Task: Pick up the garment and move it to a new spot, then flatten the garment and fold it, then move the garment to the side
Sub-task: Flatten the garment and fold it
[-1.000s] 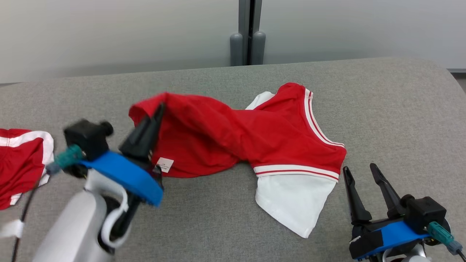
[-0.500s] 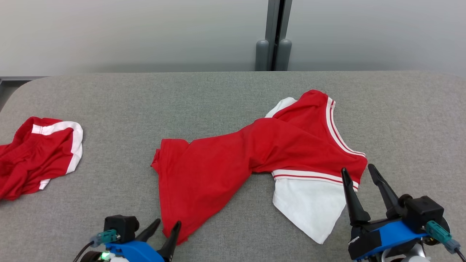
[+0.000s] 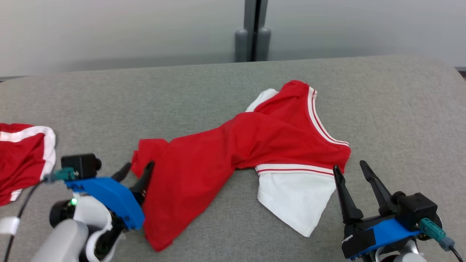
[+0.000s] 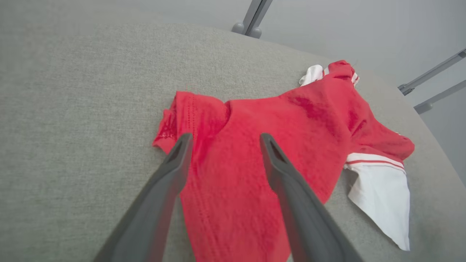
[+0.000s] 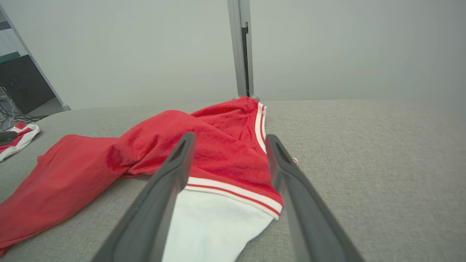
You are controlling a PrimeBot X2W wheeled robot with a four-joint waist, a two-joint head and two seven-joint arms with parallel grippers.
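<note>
The left gripper [image 3: 138,165] let go of the red garment [image 3: 218,149]. It dropped onto the bench [image 3: 182,91]. The fingers [image 4: 171,171] opened.

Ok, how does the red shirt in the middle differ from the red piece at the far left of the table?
The middle garment lies stretched and twisted across the table; the left garment sits bunched at the picture's edge, partly cut off. The middle garment shows a white sleeve; the left garment shows a curved white band. Both are red with white trim.
</note>
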